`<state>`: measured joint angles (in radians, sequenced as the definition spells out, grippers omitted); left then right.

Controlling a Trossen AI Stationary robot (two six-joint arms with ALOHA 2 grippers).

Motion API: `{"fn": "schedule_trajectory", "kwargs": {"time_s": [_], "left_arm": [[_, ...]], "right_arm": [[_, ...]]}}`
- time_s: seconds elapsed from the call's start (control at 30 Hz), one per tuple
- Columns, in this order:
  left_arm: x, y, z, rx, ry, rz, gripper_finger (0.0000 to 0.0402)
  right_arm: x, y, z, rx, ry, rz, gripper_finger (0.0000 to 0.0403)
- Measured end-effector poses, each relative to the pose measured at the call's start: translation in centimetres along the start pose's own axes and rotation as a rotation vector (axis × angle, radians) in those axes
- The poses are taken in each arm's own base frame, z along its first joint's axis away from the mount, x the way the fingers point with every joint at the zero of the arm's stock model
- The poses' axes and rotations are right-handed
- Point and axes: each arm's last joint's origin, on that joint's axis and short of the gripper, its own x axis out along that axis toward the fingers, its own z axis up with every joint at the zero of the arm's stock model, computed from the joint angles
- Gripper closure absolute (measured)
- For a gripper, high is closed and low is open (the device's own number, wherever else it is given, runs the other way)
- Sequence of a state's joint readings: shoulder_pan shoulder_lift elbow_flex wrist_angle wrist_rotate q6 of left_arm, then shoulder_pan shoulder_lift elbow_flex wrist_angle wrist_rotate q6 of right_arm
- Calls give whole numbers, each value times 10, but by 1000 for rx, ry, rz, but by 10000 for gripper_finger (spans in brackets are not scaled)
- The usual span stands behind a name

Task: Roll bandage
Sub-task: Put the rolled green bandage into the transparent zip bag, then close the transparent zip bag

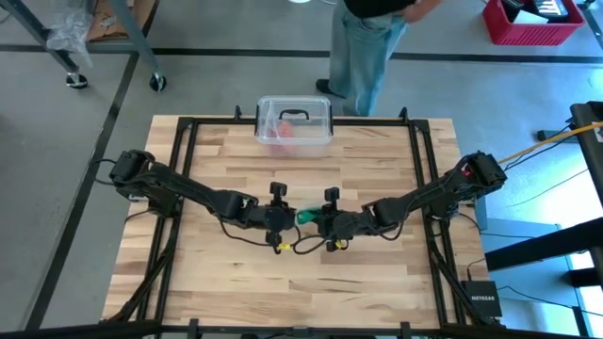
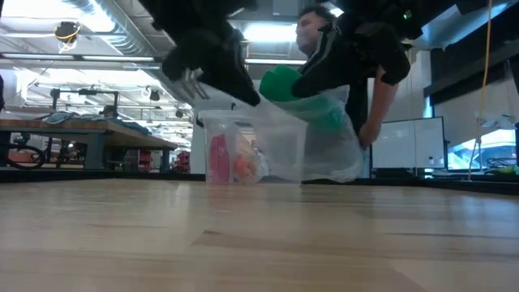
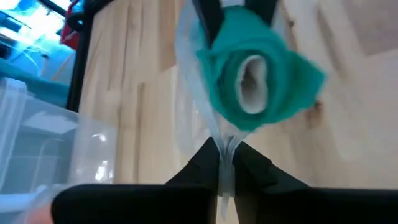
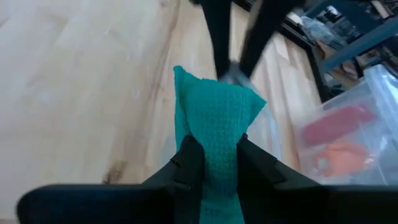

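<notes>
The bandage (image 1: pixel 306 215) is a green roll with a pale hollow core (image 3: pixel 252 84), held above the middle of the table (image 1: pixel 236 273). A thin clear plastic wrapper (image 3: pixel 205 106) still hangs around it. My right gripper (image 4: pixel 214 163) is shut on the roll, coming from the table's right. My left gripper (image 3: pixel 227 167) faces it from the left, shut on the wrapper just in front of the roll's end. In the low view the roll (image 2: pixel 284 85) is clear of the tabletop, between the two grippers. My left gripper pinches a gathered edge of the clear wrapper (image 3: pixel 226 149) between its two fingertips, slanting down from the table's left. The film runs up from the fingers to the roll. My right gripper pinches the bandage roll (image 4: pixel 214 134) across its width between its two fingers, slanting down from the table's right. The roll's free end sticks out past the fingertips, lifted clear of the table.
A clear plastic box (image 1: pixel 294 122) with a black handle and red and orange things inside stands at the table's far edge. A person (image 1: pixel 367 47) stands just behind it. Bare wood lies to the left, right and near side of the grippers.
</notes>
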<state>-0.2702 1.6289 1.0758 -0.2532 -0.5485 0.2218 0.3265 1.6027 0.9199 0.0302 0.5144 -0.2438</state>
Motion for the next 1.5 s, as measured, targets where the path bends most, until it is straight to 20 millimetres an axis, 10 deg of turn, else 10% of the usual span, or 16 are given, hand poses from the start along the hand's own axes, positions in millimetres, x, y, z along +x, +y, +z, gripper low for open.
{"fn": "schedule_trajectory", "kwargs": {"time_s": [0.6, 0.8, 1.1, 1.5], "left_arm": [[-18, -1, 22, -84, -141, -105, 387], [-18, -1, 20, -91, -122, -106, 380], [-14, 2, 10, -113, -23, -111, 386], [-14, 2, 11, -122, -32, -110, 376]], "right_arm": [[5, -3, -7, 116, 41, 78, 325], [9, -5, -7, 235, 55, 82, 251], [-20, -29, 33, 243, 152, 188, 135], [-59, -45, 29, 277, 263, 239, 139]]}}
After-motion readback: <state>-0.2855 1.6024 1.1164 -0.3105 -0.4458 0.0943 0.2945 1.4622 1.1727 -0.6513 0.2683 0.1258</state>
